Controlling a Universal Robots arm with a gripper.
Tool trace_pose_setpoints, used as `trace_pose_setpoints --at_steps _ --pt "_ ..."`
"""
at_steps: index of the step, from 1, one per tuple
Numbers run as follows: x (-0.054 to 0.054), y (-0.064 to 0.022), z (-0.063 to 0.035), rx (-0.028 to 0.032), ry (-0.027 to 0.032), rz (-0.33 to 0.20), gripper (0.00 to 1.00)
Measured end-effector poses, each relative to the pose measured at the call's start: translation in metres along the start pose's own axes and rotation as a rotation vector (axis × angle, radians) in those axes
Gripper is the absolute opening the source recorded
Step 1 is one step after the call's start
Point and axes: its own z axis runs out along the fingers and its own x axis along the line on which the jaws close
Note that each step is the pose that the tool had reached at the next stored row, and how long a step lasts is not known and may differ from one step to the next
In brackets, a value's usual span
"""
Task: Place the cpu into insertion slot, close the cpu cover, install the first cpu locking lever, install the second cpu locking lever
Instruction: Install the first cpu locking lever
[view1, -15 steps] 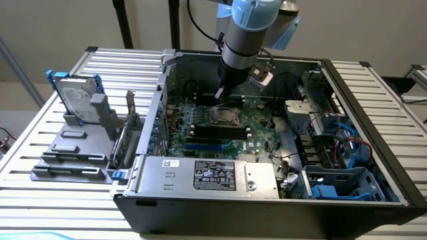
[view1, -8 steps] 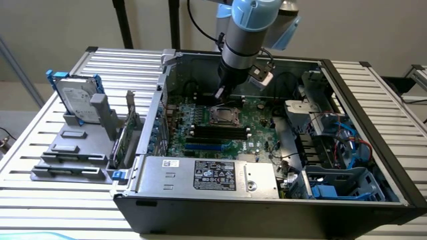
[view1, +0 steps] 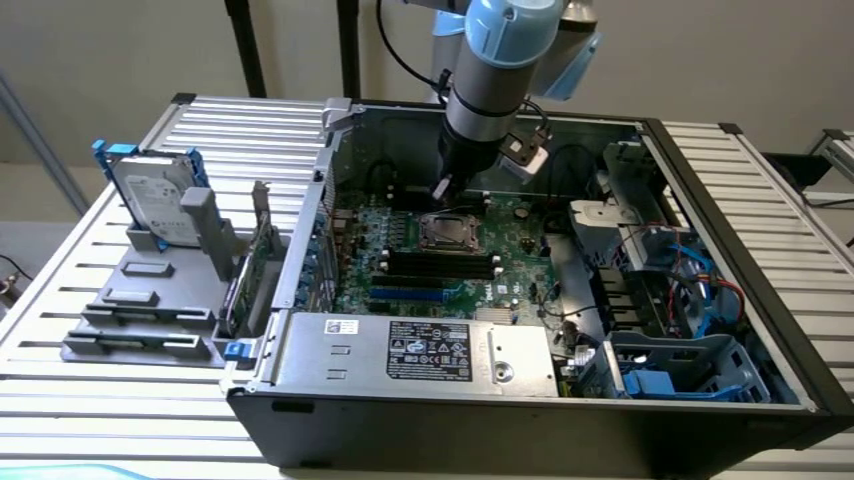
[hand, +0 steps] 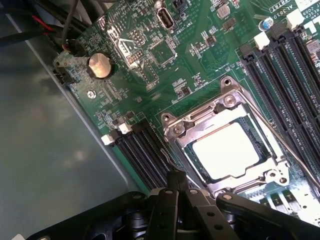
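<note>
Hovers with the gripper (hand: 176, 176) pinched narrow, empty, just beside the insertion slot (hand: 167, 120), over the memory slots (hand: 145, 150). Finds the cpu (hand: 225, 150) seated there under the lowered cpu cover (hand: 220, 107), with a locking lever (hand: 285, 142) lying lengthwise along the opposite side.

The arm (view1: 478, 105) is a silver-grey cylinder, capped at its joints with pale blue covers (view1: 511, 28). A black cable (view1: 390, 45) runs alongside it. Just above the gripper (hand: 176, 179) is a dark wrist section with a small pale box (view1: 525, 156) fixed to its side. The gripper is matte black, built of angular linked bars fastened with small silvery screws (hand: 223, 197).
</note>
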Motion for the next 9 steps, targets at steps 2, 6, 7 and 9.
trace_pose_setpoints --at_steps 2,6,7,9 --pt "0.0001 0.0009 0.0015 -0.0029 0.0018 -0.001 0.11" --pt "0.0006 0.0014 0.003 -0.0056 0.0035 -0.002 0.11" --pt "0.0008 0.0013 0.0031 -0.0056 0.0036 -0.002 0.11" --pt "0.0014 0.0009 0.0033 -0.0055 0.0037 -0.002 0.11"
